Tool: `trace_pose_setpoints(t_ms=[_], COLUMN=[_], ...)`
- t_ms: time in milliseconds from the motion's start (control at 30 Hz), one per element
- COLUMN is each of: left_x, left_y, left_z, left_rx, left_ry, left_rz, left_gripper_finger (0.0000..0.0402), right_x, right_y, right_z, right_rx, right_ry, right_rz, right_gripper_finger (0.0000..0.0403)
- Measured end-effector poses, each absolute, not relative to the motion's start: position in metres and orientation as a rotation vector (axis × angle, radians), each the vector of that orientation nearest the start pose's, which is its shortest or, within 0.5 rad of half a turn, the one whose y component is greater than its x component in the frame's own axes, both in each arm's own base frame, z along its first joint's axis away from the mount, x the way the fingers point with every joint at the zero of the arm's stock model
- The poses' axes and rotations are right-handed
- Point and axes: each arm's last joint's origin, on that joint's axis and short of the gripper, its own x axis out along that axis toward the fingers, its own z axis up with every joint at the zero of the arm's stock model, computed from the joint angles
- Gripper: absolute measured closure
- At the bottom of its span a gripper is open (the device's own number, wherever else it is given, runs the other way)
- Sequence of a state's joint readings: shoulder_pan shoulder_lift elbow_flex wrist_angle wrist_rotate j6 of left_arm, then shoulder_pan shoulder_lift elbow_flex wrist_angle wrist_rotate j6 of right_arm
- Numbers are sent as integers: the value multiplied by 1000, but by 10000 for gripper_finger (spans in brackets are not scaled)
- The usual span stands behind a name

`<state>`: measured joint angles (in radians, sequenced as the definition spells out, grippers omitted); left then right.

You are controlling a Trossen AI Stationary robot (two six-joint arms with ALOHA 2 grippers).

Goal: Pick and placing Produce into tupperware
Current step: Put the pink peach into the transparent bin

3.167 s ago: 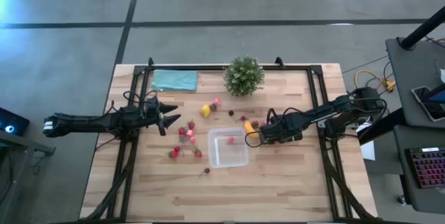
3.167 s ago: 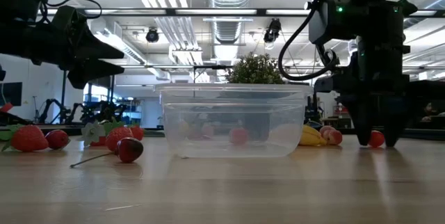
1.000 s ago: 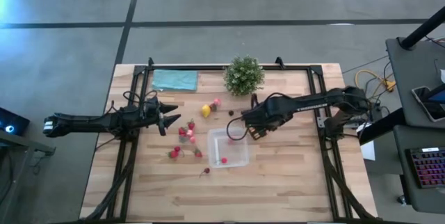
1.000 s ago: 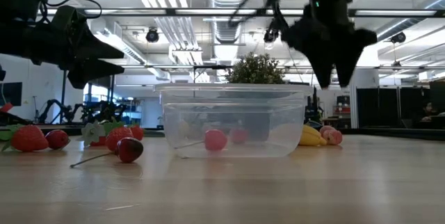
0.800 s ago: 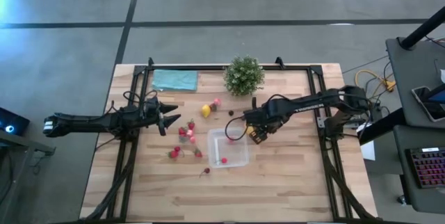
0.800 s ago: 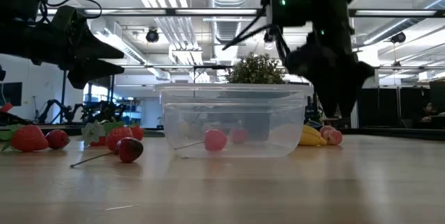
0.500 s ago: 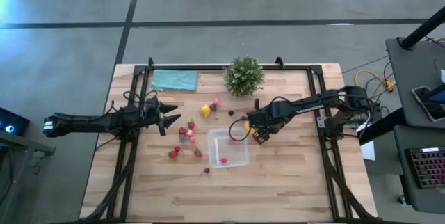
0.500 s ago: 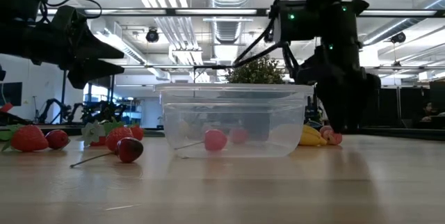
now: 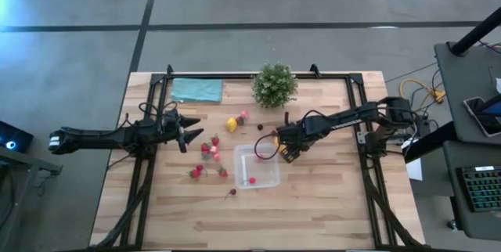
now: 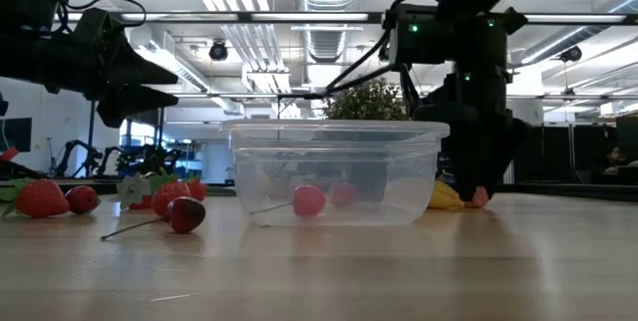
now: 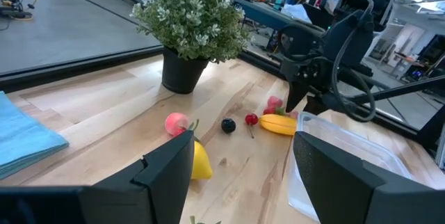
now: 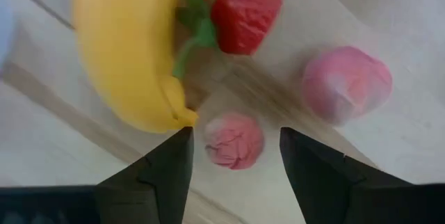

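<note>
A pale butcher-block table [image 9: 313,205] is filling my overhead feed, grey concrete floor around it, and an open workshop with ceiling ducts is showing behind in the low view. The tupperware [image 9: 257,167] is sitting near the table's middle with two small pink pieces already lying inside.

I am working the right gripper [image 12: 233,156], which is hovering low just off the container's two o'clock corner. Its fingers are standing apart, straddling a small pink berry [image 12: 234,139] that is lying squarely in the gap between the tips. The banana [image 12: 125,50] is crowding one finger, its long axis running away from the wrist, with a red strawberry [image 12: 240,3] touching its far end and a larger pink fruit [image 12: 346,83] lying beyond the other finger. I judge the closing will need to miss the banana's tip.

The left gripper [image 9: 186,136] is waiting at nine o'clock, fingers apart and holding nothing, beside the loose strawberries [image 9: 208,150]. The lemon [image 9: 232,124], potted plant [image 9: 274,85] and teal cloth [image 9: 196,90] are sitting toward twelve o'clock.
</note>
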<state>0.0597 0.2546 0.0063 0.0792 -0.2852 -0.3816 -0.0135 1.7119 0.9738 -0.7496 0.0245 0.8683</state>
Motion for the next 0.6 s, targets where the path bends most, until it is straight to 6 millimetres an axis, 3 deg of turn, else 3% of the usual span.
trace_pose_setpoints(t_ms=[600], left_x=[110], left_y=[15], left_z=[152], left_rx=[-358], left_ry=[101], left_rz=[372], left_gripper_finger=[168], right_x=[288], right_y=[-6], right_z=[144], right_rx=[696], right_ry=[1319], right_rz=[-698], right_gripper_finger=[286])
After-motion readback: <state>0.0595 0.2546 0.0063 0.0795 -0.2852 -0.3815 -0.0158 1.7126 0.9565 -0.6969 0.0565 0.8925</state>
